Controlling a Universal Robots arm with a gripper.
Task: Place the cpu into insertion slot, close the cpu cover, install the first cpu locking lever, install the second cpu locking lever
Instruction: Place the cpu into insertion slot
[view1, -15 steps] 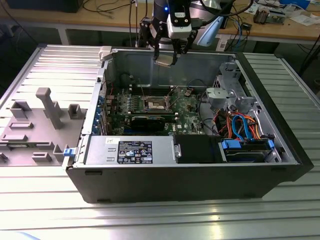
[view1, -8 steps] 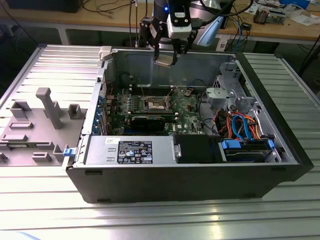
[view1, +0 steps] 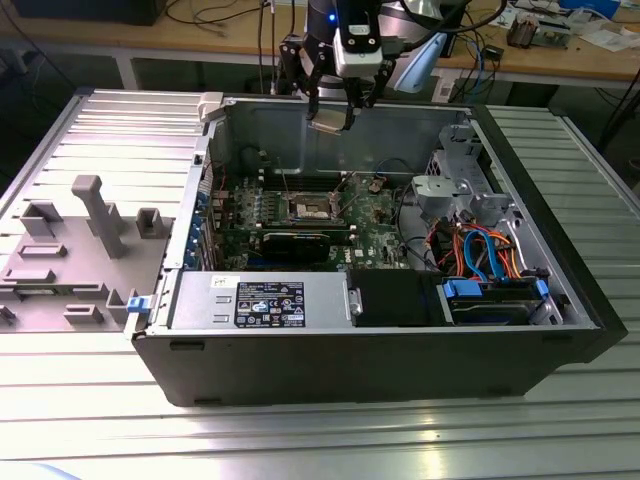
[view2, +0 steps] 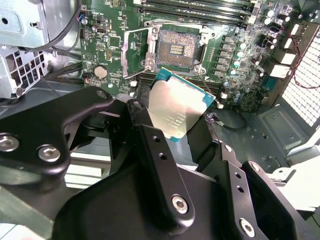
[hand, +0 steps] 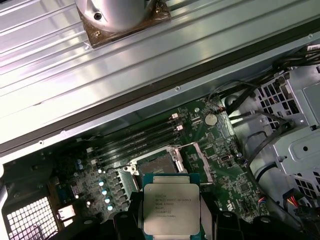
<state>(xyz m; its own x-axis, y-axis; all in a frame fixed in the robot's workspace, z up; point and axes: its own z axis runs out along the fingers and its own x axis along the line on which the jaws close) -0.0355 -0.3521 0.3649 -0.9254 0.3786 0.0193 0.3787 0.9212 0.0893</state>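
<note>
One chip held and nothing more: the cpu (view2: 177, 112), silver top showing in both wrist views, pinched by opposite edges in the gripper (view2: 178, 127). Hangs high above the insertion slot (view1: 312, 208), up near the rim of the computer case (view1: 350, 365), well apart from the pin field. Sits tilted against the insertion slot in the second wrist view, so probably wants levelling before any contact.

Judged best: keep the pinch on the edges only, square the chip's sides to the slot's silver rim, come down straight and slow, and avoid any press or slide across the pins. Note the cpu cover (view2: 134, 55), apparently swung up just beside the insertion slot, leaving the pin field bare.

Around the insertion slot: green board, long dark memory slots (view2: 200, 10) just beside, a coin cell (view2: 101, 71) near, a grey drive cage (view1: 455, 190) and coloured cables (view1: 480, 250) farther off. Tight quarters, then, for wide fingers. Under the case, a ribbed metal table (view1: 300, 430); well away from the insertion slot, a grey fixture block (view1: 60, 260), and beyond, a wooden bench (view1: 560, 60) with loose gear.
</note>
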